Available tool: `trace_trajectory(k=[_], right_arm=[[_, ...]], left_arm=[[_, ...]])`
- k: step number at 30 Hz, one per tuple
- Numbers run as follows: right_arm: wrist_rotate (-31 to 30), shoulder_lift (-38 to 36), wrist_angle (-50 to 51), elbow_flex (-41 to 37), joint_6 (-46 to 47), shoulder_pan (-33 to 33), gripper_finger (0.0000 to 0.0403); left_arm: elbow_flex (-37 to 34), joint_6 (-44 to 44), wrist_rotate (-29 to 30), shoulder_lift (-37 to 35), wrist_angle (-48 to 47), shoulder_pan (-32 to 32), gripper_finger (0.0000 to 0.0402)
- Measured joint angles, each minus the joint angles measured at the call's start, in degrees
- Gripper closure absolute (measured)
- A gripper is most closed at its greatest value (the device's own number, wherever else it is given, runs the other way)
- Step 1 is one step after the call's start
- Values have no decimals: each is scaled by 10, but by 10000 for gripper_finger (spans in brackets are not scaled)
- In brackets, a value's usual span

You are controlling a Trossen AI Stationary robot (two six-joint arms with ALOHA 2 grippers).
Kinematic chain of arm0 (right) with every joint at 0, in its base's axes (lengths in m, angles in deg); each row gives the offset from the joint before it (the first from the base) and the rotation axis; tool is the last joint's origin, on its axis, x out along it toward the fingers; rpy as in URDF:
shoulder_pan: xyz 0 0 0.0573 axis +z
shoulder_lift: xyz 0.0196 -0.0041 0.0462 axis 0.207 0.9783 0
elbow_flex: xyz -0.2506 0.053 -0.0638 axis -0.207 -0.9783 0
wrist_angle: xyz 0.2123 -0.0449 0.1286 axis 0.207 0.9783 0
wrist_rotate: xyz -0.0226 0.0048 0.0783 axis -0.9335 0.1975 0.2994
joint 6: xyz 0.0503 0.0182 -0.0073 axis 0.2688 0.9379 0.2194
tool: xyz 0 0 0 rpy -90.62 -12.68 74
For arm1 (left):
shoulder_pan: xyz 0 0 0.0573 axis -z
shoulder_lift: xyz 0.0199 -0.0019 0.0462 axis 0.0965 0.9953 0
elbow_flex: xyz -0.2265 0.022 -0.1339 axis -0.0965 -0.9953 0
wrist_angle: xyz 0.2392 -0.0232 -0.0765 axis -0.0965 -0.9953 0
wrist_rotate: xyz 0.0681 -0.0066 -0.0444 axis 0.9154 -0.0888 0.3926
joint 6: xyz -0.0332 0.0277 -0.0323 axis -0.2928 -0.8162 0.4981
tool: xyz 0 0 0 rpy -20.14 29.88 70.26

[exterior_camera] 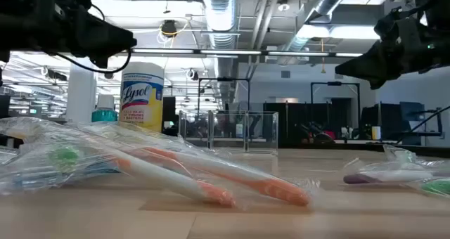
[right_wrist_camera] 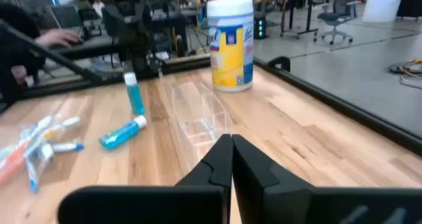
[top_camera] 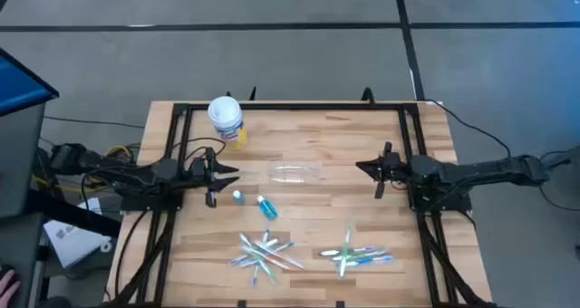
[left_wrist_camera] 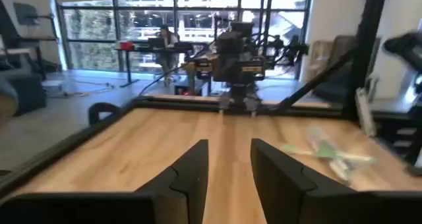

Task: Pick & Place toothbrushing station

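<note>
A clear plastic box [top_camera: 297, 172] lies on the table's middle; it also shows in the right wrist view [right_wrist_camera: 198, 115] and the low view [exterior_camera: 228, 130]. One teal bottle stands upright and another [top_camera: 266, 207] lies flat beside it. Two heaps of wrapped toothbrushes [top_camera: 263, 254] [top_camera: 355, 254] lie near the front edge. My left gripper [top_camera: 220, 179] is open and empty, above the table left of the bottles. My right gripper [top_camera: 362, 167] is shut and empty, above the table right of the box, pointing at it [right_wrist_camera: 231, 155].
A white tub with a yellow label [top_camera: 226, 120] stands at the back left, behind the box. A black frame [top_camera: 290, 107] runs along the table's edges. Bare wood lies between the box and the right arm. A person sits at a desk beyond the table [right_wrist_camera: 26, 36].
</note>
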Motion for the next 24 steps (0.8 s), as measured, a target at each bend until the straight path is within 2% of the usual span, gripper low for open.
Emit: trace_trajectory(k=[5,14,24], right_arm=[[-1,37,-43,0,-12,-6,402],[1,42,-42,0,2,10,402],[1,40,-41,0,-8,11,402]], left_arm=[[0,-49,40,1,6,0,293],[0,-8,36,1,9,1,293],[0,-5,36,1,10,1,293]])
